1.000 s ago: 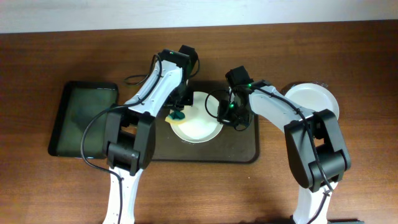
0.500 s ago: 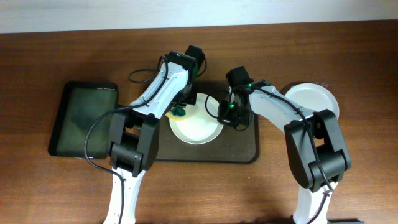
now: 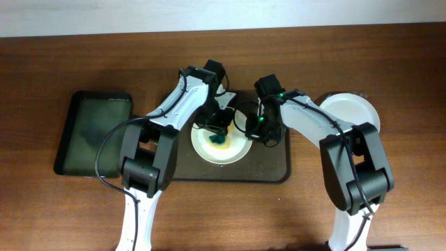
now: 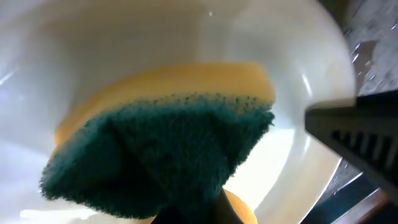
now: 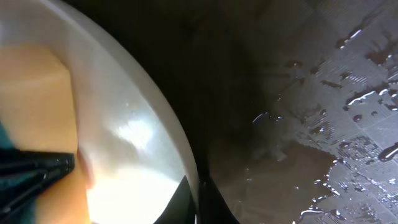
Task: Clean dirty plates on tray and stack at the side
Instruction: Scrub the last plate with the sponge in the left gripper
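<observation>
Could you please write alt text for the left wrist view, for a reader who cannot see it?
A yellow sponge with a dark green scouring face dominates the frame, pressed into a white plate. At the right, a dark finger of the other arm sits at the plate's rim, and a wet corner of the tray shows top right.

Dark wooden table (image 3: 42,209) (grain running sideways) beneath a pale wall strip (image 3: 104,14).

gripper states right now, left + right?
Left gripper: closed, holding the sponge on the plate.
Right gripper: closed, pinching the plate rim.
</observation>
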Motion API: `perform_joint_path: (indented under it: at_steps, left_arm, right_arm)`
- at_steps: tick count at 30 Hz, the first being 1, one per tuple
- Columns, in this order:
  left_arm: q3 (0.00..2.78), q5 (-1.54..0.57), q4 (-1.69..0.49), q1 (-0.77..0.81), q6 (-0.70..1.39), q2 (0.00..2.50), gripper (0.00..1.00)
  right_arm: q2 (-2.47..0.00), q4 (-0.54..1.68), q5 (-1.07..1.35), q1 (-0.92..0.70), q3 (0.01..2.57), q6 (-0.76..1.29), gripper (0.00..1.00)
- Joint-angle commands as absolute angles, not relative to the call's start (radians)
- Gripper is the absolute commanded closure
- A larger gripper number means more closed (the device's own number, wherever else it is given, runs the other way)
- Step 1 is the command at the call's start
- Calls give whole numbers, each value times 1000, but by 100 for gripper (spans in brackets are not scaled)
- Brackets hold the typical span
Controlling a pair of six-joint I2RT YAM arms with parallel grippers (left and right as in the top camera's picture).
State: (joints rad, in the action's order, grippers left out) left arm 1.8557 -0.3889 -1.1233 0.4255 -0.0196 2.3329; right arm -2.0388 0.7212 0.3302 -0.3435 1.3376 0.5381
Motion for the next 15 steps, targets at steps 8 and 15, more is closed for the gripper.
perform_joint_path:
  at_steps: [8, 15]
  left_arm:
    - [1976, 303, -1056, 403, 466, 2356, 100]
    - [2341, 258, -1462, 397, 360, 2356, 100]
  right_arm:
    - [-2067, 717, 268, -345, 1312, 539, 96]
    - [-2067, 717, 269, -347, 1312, 532, 96]
